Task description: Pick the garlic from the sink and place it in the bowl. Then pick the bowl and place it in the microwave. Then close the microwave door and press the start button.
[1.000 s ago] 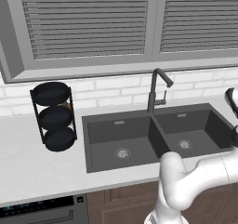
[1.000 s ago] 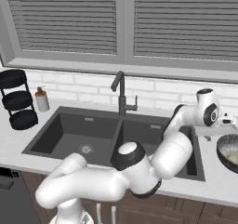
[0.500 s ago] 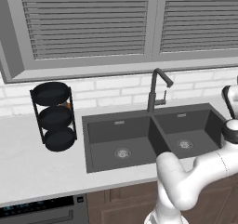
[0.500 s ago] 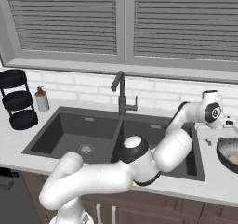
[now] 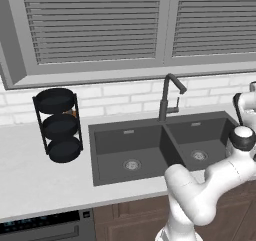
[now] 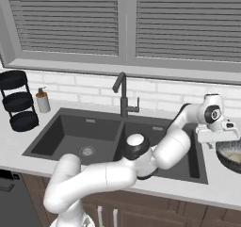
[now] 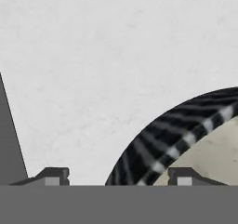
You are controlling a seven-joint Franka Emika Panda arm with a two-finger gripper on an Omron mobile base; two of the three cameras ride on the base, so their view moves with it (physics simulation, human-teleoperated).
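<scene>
My gripper (image 7: 114, 174) sits at the bowl (image 6: 230, 153) on the counter (image 7: 116, 65) right of the sink (image 6: 70, 139), jaws spread astride its striped rim (image 7: 181, 135), one tip (image 7: 181, 175) inside, one outside, nothing clamped. The garlic I cannot make out. To grip well, I judge, seat deeper and close squarely across the wall.

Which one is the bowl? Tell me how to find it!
Find the dark double sink under the window, then look along the pale counter on the side away from the black three-tier rack. The bowl sits there, just under the robot's pincer. It is round and deep, dark and streaky outside and creamy inside, unlike the rack's flat black trays.
</scene>
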